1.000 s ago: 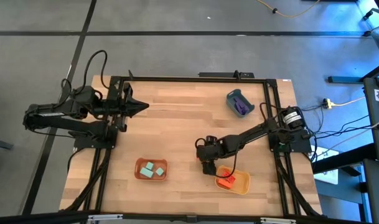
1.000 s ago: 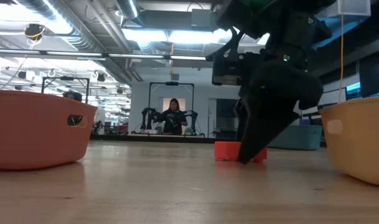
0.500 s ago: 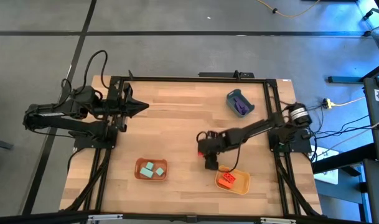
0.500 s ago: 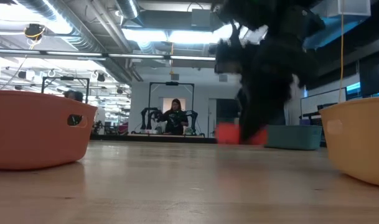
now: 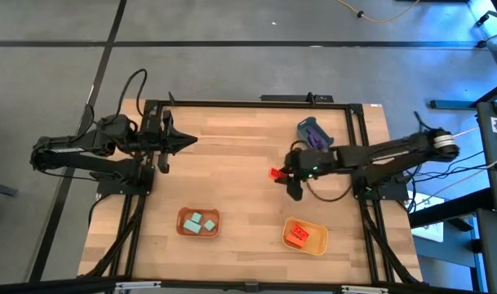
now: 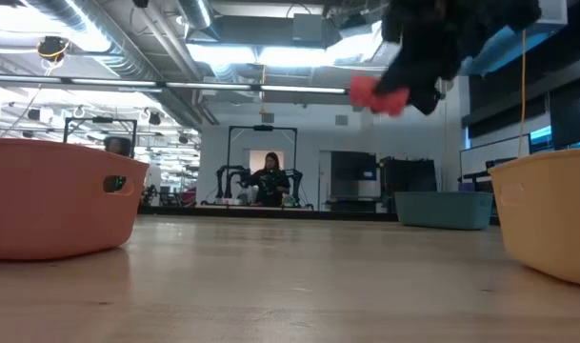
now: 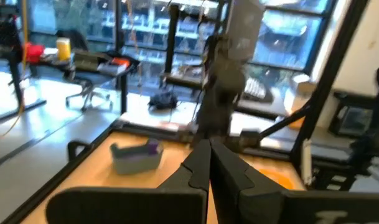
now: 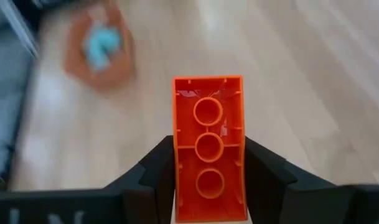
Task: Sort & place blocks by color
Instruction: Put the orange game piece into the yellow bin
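Aloft, right gripper [image 8: 208,180] jaws clamp a red block [image 8: 208,146]; left gripper [image 7: 208,163] jaws pressed together.

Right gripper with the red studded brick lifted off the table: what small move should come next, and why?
Probably carry it toward the yellow tray near the table's front edge. The right gripper holds the red studded brick clamped between its fingers, up over mid-table, and that tray already holds red bricks; the orange tray holds teal cubes.

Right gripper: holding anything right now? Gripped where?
Yes. The right gripper holds a red brick clear above the table, fingers clamped on its two long sides, hollow underside facing the wrist camera. The left gripper is shut, empty.
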You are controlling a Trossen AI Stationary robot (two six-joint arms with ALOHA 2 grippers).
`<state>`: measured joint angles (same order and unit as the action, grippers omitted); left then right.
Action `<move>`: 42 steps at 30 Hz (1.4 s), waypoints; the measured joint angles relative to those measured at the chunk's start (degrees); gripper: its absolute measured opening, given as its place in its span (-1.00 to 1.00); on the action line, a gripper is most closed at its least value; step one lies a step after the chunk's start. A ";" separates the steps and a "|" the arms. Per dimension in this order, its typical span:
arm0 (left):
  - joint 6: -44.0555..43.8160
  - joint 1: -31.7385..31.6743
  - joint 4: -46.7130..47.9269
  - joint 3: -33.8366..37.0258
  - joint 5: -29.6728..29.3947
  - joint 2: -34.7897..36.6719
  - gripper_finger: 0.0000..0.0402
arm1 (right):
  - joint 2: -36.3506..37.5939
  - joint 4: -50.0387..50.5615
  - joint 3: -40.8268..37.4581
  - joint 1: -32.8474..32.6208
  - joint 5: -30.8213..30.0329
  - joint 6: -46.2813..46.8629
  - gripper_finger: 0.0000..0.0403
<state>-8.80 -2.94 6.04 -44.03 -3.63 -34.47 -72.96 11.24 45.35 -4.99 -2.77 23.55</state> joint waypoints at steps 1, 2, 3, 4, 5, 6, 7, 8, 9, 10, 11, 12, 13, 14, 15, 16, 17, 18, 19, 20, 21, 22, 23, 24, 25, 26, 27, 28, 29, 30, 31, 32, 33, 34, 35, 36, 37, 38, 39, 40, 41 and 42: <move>0.00 0.01 1.08 0.00 -0.64 -0.01 -1.00 | 1.43 -3.22 -1.44 0.50 0.06 0.43 -0.31; 0.00 0.01 2.07 0.00 -1.08 -0.01 -1.00 | 2.66 -6.21 -2.55 1.14 0.03 0.85 -0.31; 0.00 0.00 2.43 0.14 -1.28 -0.01 -1.00 | 3.48 -9.38 -3.31 1.69 -0.09 1.33 -0.31; -0.01 0.00 2.34 0.62 -1.26 0.03 -1.00 | 4.04 -12.55 -3.64 2.36 -0.17 1.46 -0.31; -0.06 0.00 2.24 1.39 -1.26 0.03 -1.00 | 4.46 -15.05 -3.75 3.02 -0.16 1.46 -0.31; -0.34 0.01 1.95 2.22 -1.24 0.03 -1.00 | 4.61 -17.50 -3.76 3.64 -0.15 1.14 -0.31; -1.01 0.01 1.09 3.28 -1.20 0.03 -1.00 | 4.58 -19.90 -3.51 4.25 -0.09 0.37 -0.31; -1.82 0.00 -0.21 4.69 -1.21 0.11 -1.00 | 4.54 -21.43 -3.09 4.79 -0.05 -0.24 -0.31; -3.04 0.02 -1.49 6.31 -1.19 0.37 -1.00 | 4.54 -22.90 -2.59 5.28 0.05 -1.30 -0.31; -4.38 0.00 -3.27 8.13 -1.15 0.73 -1.00 | 4.54 -24.56 -2.03 5.77 0.20 -1.91 -0.31; -5.73 0.00 -6.05 10.14 -0.73 1.15 -1.00 | 4.56 -26.12 -1.63 6.27 0.87 -2.76 -0.31; -6.97 0.00 -9.36 12.05 -0.12 1.44 -1.00 | 4.59 -27.30 -1.36 6.83 1.55 -2.99 -0.31; -7.77 0.01 -12.81 14.05 0.41 1.63 -1.00 | 4.59 -28.19 -1.18 7.38 2.42 -3.07 -0.31; -8.64 0.02 -15.53 15.93 0.73 1.69 -1.00 | 4.57 -29.07 -1.17 7.85 3.62 -3.10 -0.31; -9.04 0.02 -17.70 17.54 0.77 1.71 -1.00 | 4.54 -29.80 -1.17 8.28 4.70 -3.10 -0.31; -9.14 0.02 -19.88 18.80 0.75 1.59 -1.00 | 4.54 -30.17 -1.15 8.62 5.40 -3.09 -0.31; -9.11 0.00 -21.18 19.71 0.68 1.56 -1.00 | 4.54 -30.19 -1.15 8.83 5.93 -3.06 -0.31; -9.13 0.01 -22.14 20.24 0.48 1.62 -1.00 | 4.54 -30.15 -1.15 8.94 6.16 -3.06 -0.31; -9.18 0.02 -22.56 20.28 0.20 1.65 -1.00 | 4.52 -30.03 -1.15 8.98 6.74 -3.06 -0.31; -9.31 0.00 -22.67 20.28 0.04 1.67 -1.00 | 4.52 -30.11 -1.15 9.01 7.18 -3.06 -0.31; -9.73 0.01 -22.64 20.30 -0.05 1.69 -1.00 | 4.52 -30.25 -1.15 8.97 7.36 -3.04 -0.31; -10.14 0.00 -22.67 20.31 -0.09 1.65 -1.00 | 4.52 -30.29 -1.15 8.96 7.40 -2.97 -0.31; -10.23 0.01 -22.68 20.32 -0.10 1.65 -1.00 | 4.52 -30.21 -1.15 8.96 7.40 -2.89 -0.31; -10.31 0.02 -22.76 20.33 -0.09 1.67 -1.00 | 4.52 -30.16 -1.15 8.96 7.44 -2.88 -0.31; -10.35 0.02 -22.80 20.33 -0.10 1.80 -1.00 | 4.52 -30.21 -1.15 8.96 7.45 -2.89 -0.31; -10.47 0.02 -22.80 20.35 -0.10 1.99 -1.00 | 4.52 -30.27 -1.15 8.96 7.46 -2.85 -0.31; -10.56 0.00 -22.90 20.35 -0.12 2.02 -1.00 | 4.52 -30.26 -1.15 8.96 7.48 -2.81 -0.31; -10.56 0.02 -22.97 20.35 -0.12 2.02 -1.00 | 4.52 -30.22 -1.15 8.96 7.48 -2.77 -0.31; -10.62 0.00 -22.91 20.35 -0.12 2.00 -1.00 | 4.52 -30.20 -1.15 8.96 7.48 -2.75 -0.31; -10.64 0.02 -22.86 20.35 -0.12 1.98 -1.00 | 4.52 -30.22 -1.15 8.96 7.48 -2.75 -0.31; -10.67 0.01 -22.86 20.35 -0.12 1.98 -1.00 | 4.52 -30.24 -1.15 8.96 7.52 -2.70 -0.31; -10.68 0.01 -22.88 20.35 -0.12 2.01 -1.00 | 4.52 -30.21 -1.15 8.96 7.69 -2.55 -0.31; -10.70 0.00 -22.88 20.35 -0.12 2.01 -1.00 | 4.52 -30.21 -1.15 8.96 8.22 -2.15 -0.31; -10.71 0.02 -22.88 20.35 -0.12 2.00 -1.00 | 4.52 -30.22 -1.15 8.96 9.10 -1.29 -0.31; -10.73 0.02 -22.86 20.35 -0.12 2.00 -1.00 | 4.52 -30.21 -1.15 8.96 10.12 -0.43 -0.31; -10.73 0.02 -22.86 20.35 -0.11 2.00 -1.00 | 4.52 -30.01 -1.14 8.96 11.34 0.65 -0.31; -10.75 0.02 -22.86 20.35 -0.12 2.00 -1.00 | 4.52 -29.52 -1.12 8.67 12.70 2.31 -0.31; -10.75 0.02 -22.86 20.35 -0.12 2.00 -1.00 | 4.52 -28.65 -1.09 8.00 14.13 4.24 -0.31; -10.75 0.02 -22.85 20.35 -0.12 2.00 -1.00 | 4.52 -27.27 -1.07 7.10 15.57 5.88 -0.31; -10.75 0.00 -22.84 20.35 -0.12 2.00 -1.00 | 4.52 -25.35 -1.06 5.85 17.00 7.65 -0.31; -10.75 0.02 -22.84 20.35 -0.12 2.00 -1.00 | 4.52 -22.96 -1.06 4.24 18.38 9.32 -0.31; -10.75 0.02 -22.84 20.35 -0.12 2.00 -1.00 | 4.52 -20.38 -1.06 2.35 19.59 11.16 -0.31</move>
<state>-19.55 -2.92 -16.80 -23.68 -3.75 -32.47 -68.45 -9.14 44.29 -2.64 16.82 34.71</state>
